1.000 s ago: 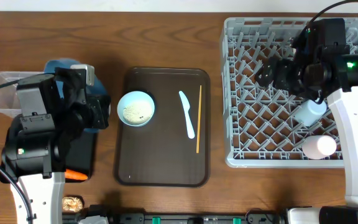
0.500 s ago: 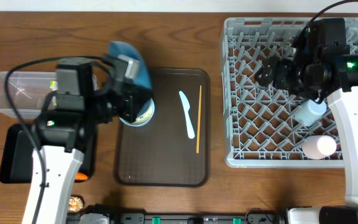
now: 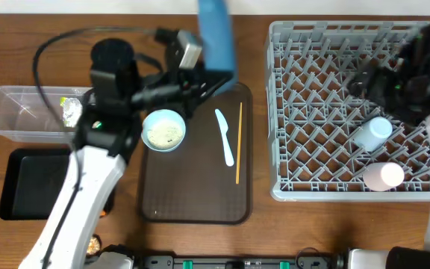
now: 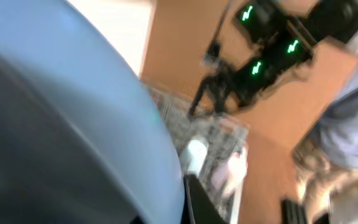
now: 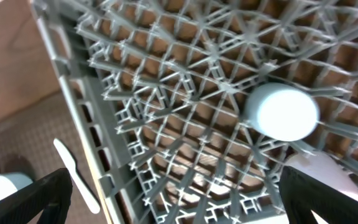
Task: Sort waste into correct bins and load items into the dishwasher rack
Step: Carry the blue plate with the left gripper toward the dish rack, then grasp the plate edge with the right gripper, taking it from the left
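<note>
My left gripper [image 3: 200,73] is shut on the large blue plate [image 3: 216,33] and holds it edge-on, high above the back of the brown serving tray. In the left wrist view the plate [image 4: 73,99] fills the left side, with the gripper [image 4: 169,208] at its rim. The white bowl [image 3: 163,131] with rice, the pale blue knife [image 3: 225,138] and the chopstick [image 3: 238,142] lie on the serving tray. The grey rack [image 3: 327,112] holds the light blue cup [image 3: 370,133] and the pink cup [image 3: 383,177]. My right gripper [image 5: 179,199] is open and empty above the rack [image 5: 166,124].
The clear tub [image 3: 13,123] at the left holds the crumpled wrapper [image 3: 69,110]. The black tray [image 3: 32,183] lies in front of it. A brown lump [image 3: 89,243] sits near the front edge. The brown serving tray [image 3: 196,202] lies in the middle.
My left arm has swung from over the black tray up and to the right, carrying the plate to above the serving tray's back edge. My right arm has drawn back to the right.
</note>
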`<state>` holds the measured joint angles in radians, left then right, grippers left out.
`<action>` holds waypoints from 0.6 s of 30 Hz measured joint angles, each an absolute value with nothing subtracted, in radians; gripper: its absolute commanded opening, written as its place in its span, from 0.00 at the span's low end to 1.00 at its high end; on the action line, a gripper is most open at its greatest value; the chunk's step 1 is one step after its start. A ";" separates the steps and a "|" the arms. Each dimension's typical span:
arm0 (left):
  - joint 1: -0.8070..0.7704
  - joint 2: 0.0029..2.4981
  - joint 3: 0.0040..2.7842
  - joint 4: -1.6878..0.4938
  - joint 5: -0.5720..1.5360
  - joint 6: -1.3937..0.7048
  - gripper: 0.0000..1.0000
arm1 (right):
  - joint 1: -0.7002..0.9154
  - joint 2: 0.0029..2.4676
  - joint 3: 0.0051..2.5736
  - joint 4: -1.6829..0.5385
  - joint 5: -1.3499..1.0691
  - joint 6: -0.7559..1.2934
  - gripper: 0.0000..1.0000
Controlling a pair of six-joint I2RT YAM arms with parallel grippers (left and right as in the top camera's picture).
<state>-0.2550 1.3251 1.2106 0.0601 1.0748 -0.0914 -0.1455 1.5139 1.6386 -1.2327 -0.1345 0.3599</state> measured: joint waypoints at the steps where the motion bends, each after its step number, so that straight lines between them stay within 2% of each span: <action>1: -0.279 1.359 1.213 0.168 1.093 -0.140 0.06 | -0.163 1.507 1.639 -1.238 -0.136 0.360 0.99; 6: -0.404 1.520 1.219 0.574 1.136 -0.340 0.06 | -0.232 1.483 1.639 -1.264 -0.141 0.364 0.99; 9: -0.470 1.610 1.219 0.717 1.147 -0.425 0.06 | -0.246 1.482 1.639 -1.267 -0.141 0.367 0.99; 18: -0.545 1.840 1.219 0.800 1.068 -0.543 0.06 | -0.252 1.482 1.639 -1.274 -0.142 0.368 0.99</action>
<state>-0.5446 1.8397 1.2194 0.7998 1.0679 -0.5434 -0.2523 1.4818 1.6390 -1.2739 -0.1417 0.3679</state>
